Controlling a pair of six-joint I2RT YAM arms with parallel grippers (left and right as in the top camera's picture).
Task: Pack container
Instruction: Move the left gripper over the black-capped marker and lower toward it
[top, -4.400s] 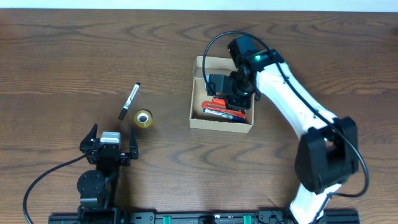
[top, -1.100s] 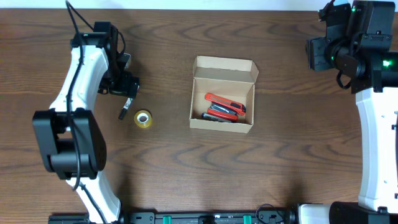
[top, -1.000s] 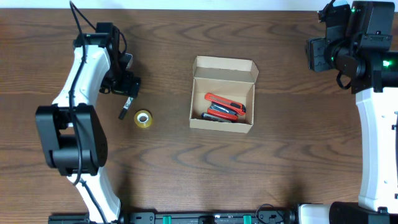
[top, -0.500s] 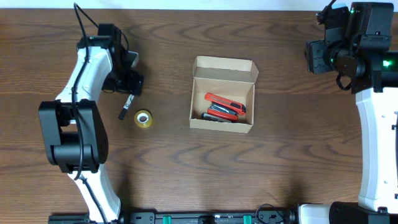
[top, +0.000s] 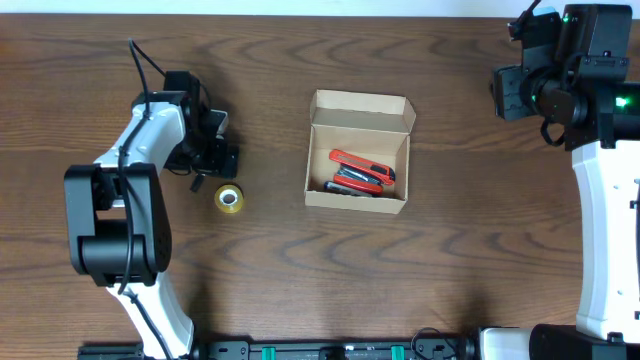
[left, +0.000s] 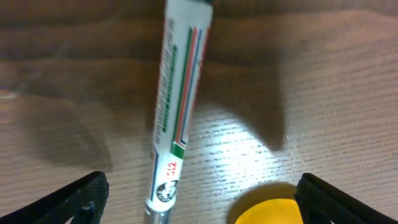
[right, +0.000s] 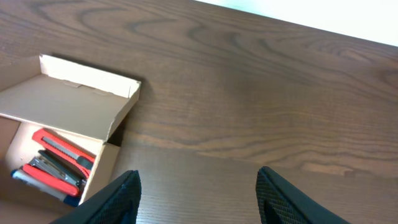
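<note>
The container, a tan cardboard box with its flap lid standing open at the back, sits mid-table; it also shows at the left of the right wrist view. Inside lie a red cutter and darker stationery. My left gripper hovers open, low over a white marker, whose tip pokes out below the gripper. A yellow tape roll lies just beyond; in the left wrist view the tape roll sits by the right finger. My right gripper hangs open and empty at the far right.
The wooden table stretches bare around the box. The right arm stands along the right edge, well away from the container. The left arm arches over the table's left side.
My left gripper has slid toward the back and right, settling over the marker beside the tape roll. The right arm has risen and moved away from the box to the far right.
</note>
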